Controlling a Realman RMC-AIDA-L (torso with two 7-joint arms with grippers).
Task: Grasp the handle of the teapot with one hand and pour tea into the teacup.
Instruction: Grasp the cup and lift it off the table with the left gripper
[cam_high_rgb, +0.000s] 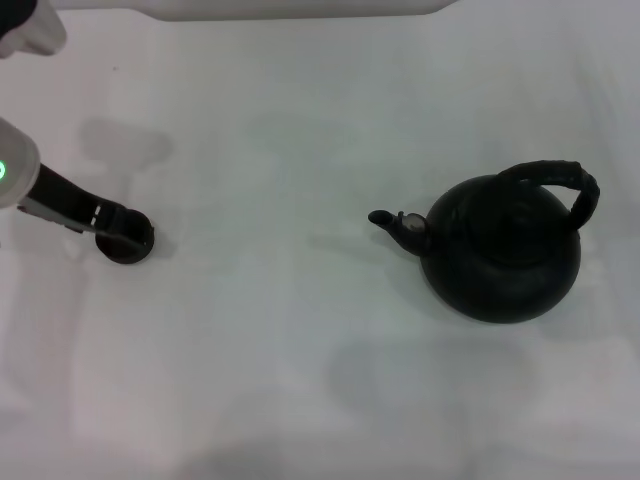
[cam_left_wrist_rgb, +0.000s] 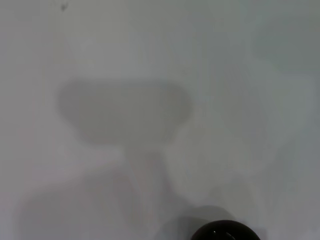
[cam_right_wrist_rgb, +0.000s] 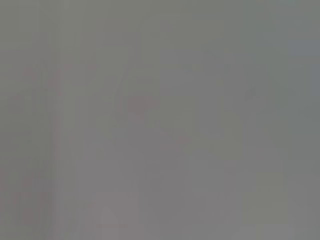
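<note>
While left gripper (cam_high_rgb: 118, 232) sits at teacup (cam_high_rgb: 126, 240) on left side of white table (cam_high_rgb: 300, 330), we can't tell if its fingers are apart or pinching cup rim. Teapot (cam_high_rgb: 505, 250) stands well apart on right: round matte black belly, short spout with small silvery fitting pointing toward cup, thick rough-wrapped handle (cam_high_rgb: 560, 180) arching over top, nothing holding it. Left wrist view adds only glossy cup rim (cam_left_wrist_rgb: 225, 233) at edge and soft shadows. Right wrist view gives us blank grey, no gripper.
</note>
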